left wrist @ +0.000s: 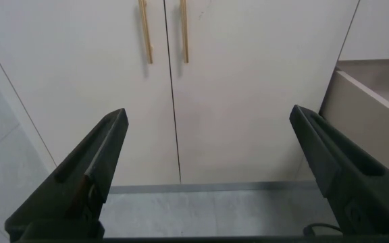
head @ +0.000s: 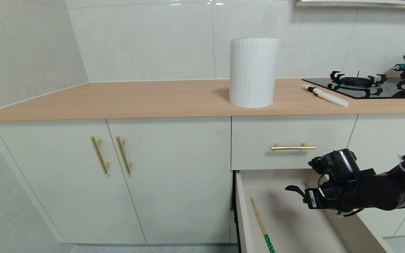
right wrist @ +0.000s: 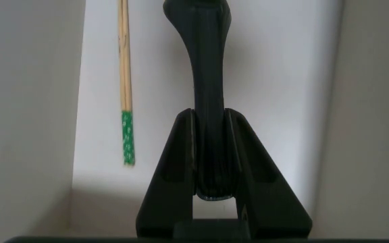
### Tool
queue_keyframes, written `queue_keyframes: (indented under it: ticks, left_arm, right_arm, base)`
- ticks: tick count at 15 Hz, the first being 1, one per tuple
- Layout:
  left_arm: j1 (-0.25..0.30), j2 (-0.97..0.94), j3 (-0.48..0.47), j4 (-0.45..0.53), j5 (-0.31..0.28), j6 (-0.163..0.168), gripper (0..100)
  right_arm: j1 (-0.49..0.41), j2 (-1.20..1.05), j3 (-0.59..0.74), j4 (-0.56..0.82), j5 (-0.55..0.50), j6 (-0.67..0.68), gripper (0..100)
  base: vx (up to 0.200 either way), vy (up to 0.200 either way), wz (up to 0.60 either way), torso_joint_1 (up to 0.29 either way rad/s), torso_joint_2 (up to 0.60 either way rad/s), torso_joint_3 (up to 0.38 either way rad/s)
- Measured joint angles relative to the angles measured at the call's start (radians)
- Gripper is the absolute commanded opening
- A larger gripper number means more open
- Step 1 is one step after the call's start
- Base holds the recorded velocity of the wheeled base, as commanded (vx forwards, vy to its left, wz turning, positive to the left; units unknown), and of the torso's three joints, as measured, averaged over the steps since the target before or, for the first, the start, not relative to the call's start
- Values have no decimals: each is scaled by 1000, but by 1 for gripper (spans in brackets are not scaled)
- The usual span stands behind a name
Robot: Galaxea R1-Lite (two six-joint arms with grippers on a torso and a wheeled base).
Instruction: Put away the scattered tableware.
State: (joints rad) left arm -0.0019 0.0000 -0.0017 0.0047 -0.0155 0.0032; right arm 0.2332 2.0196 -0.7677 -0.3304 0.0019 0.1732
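Evidently the R gripper [right wrist: 210, 125] hangs over the open drawer [head: 242, 207] w/ jaws pinching a black utensil [right wrist: 204, 54], prob. to drop it beside the chopsticks [head: 260, 225] lying inside, while the L gripper [left wrist: 208, 116], jaws spread & empty, faces the cabinet doors [left wrist: 248, 88].

Countertop [head: 135, 98]: wood-grain, matt. Canister [head: 252, 72] on it: white, ribbed, matt. Wall tiles [head: 146, 38] behind canister: glossy, reflective. Hob [head: 385, 92] right of canister: glossy black glass. Cupboard doors [head: 174, 175] below canister: smooth satin off-white. Handles [head: 293, 147]: brushed brass-coloured metal. Chopstick [head: 259, 219] in drawer [head: 243, 211]: bare wood, green-painted end. Utensil [right wrist: 204, 40] in right gripper [right wrist: 211, 118]: smooth black, slight sheen.
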Motion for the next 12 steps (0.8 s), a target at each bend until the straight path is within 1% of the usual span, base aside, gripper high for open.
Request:
queue_keyframes:
  ticks: [3, 5, 6, 10, 12]
  left_arm:
    - [0, 0, 0, 0, 0, 0, 100]
    - [1, 0, 0, 0, 0, 0, 100]
    - [1, 0, 0, 0, 0, 0, 100]
    - [0, 0, 0, 0, 0, 0, 100]
    - [0, 0, 0, 0, 0, 0, 100]
  right_arm:
    - [21, 106, 5, -96, -43, 0, 0]
    - [37, 184, 5, -187, -54, 4, 0]
    - [44, 215, 5, -210, -58, 5, 0]
    - [57, 309, -8, -218, -79, 5, 0]
    - [59, 346, -26, -219, -117, 6, 0]
  base:
    - [0, 0, 0, 0, 0, 0]
    - [0, 0, 0, 0, 0, 0]
    - [0, 0, 0, 0, 0, 0]
    - [0, 0, 0, 0, 0, 0]
    - [0, 0, 0, 0, 0, 0]
